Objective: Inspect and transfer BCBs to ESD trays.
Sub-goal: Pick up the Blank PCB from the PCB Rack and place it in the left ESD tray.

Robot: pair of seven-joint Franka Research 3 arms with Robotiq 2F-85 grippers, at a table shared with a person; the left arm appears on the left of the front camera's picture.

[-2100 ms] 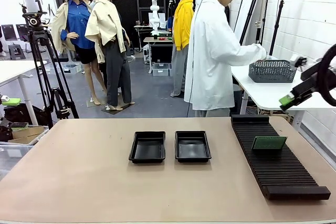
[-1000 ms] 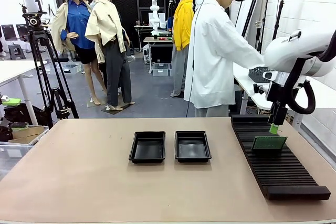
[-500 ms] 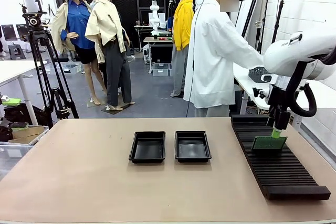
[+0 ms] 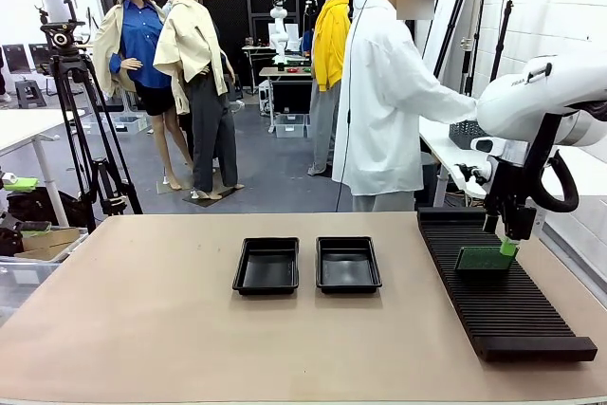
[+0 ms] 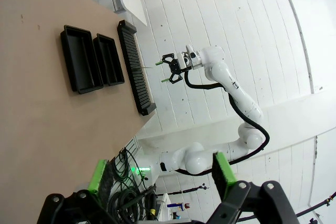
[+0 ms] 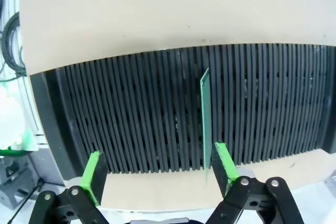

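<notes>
Our right gripper [image 4: 507,244] hangs wide open with nothing in its grasp over the slotted rack [image 4: 503,315] along the desk's [image 4: 142,329] right edge. There the BCB [image 4: 485,259] stands on edge in a slot, between the fingers and just beside one green pad [image 6: 222,160]. Our left gripper [image 5: 160,178] is likewise spread wide and bare, and the two ESD trays [image 4: 266,267] sit side by side mid-desk. Whether that pad touches the board we cannot tell; its lower edge is sunk in the slots, and from the wrist we see it edge-on, so its face is unreadable.

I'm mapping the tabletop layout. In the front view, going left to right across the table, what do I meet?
left ESD tray → right ESD tray → black slotted rack
</notes>
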